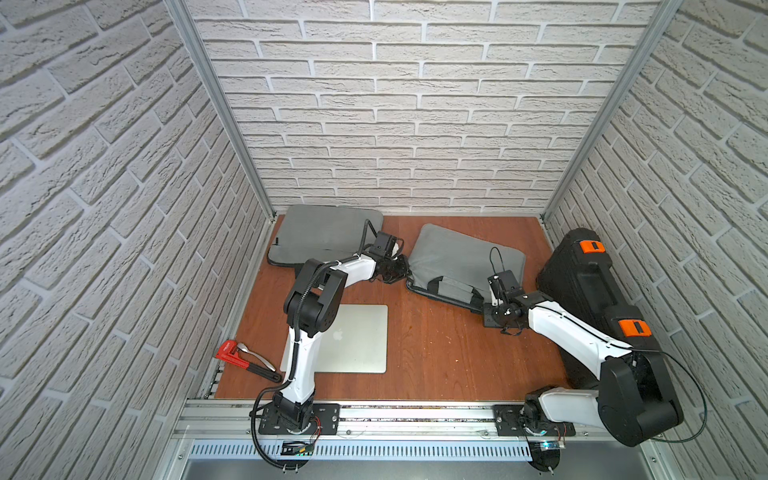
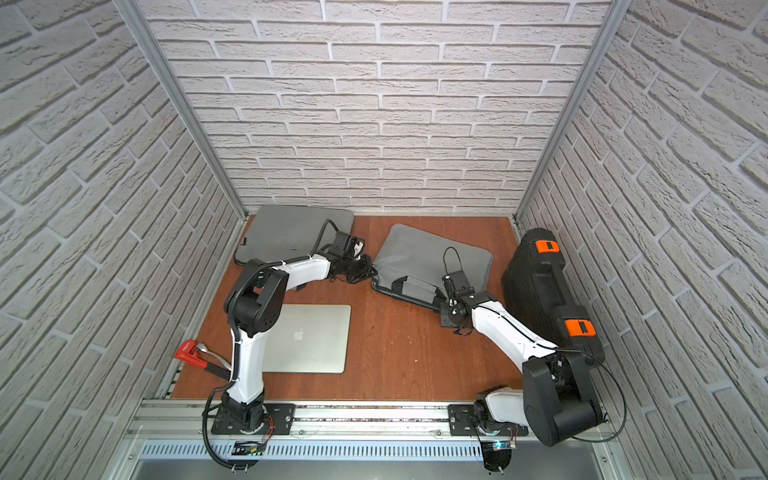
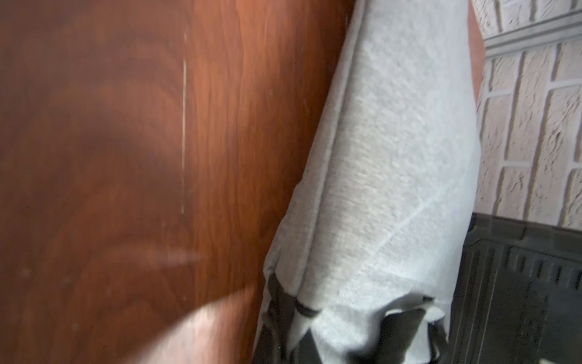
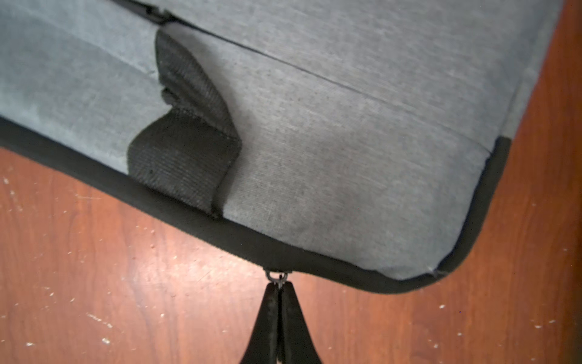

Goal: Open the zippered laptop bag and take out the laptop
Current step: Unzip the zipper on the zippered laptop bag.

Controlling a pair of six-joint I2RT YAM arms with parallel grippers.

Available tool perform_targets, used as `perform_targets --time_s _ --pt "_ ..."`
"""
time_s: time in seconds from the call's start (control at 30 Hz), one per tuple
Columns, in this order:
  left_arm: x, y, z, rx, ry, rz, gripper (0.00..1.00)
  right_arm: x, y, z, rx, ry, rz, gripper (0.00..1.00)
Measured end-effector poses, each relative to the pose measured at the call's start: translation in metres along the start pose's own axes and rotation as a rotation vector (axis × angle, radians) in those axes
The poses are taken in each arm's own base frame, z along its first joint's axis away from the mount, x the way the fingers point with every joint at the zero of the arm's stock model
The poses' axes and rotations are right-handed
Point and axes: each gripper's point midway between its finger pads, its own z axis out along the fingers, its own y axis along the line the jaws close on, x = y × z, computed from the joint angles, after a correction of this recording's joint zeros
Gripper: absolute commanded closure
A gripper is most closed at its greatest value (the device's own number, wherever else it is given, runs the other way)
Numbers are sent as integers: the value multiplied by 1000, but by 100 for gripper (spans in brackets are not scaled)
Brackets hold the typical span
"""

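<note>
Laptop bag (image 1: 457, 253) at 1 o'clock on table (image 1: 436, 353) | right gripper (image 4: 278, 293) pinched tight on zipper pull (image 4: 277, 279) | left gripper (image 1: 402, 271) clamps bag's 9 o'clock corner | risk: pull slips free under load; bag drags if corner hold gives

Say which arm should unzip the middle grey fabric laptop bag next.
Right. The right gripper is shut on the small black zipper pull of the grey fabric laptop bag; the left gripper only pinches its corner.
</note>
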Motion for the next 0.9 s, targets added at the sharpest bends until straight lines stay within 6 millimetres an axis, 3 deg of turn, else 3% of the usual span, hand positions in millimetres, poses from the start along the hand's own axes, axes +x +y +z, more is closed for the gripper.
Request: perform_targets --time_s 0.1,0.27,0.47,0.73,0.9 --pt "-19 0 3 17 -45 -19 74 6 10 3 -8 18 -14 95" --pt "-37 -2 3 38 -95 -33 44 13 21 9 -15 38 -19 94" --pt "-33 5 -18 -8 -132 -36 25 18 22 12 -17 42 3 94" --pt "-20 1 -77 -61 -210 -14 20 19 27 12 -25 41 0 94" --pt "-9 -11 -89 -75 -224 32 21 20 30 11 -28 41 -6 94"
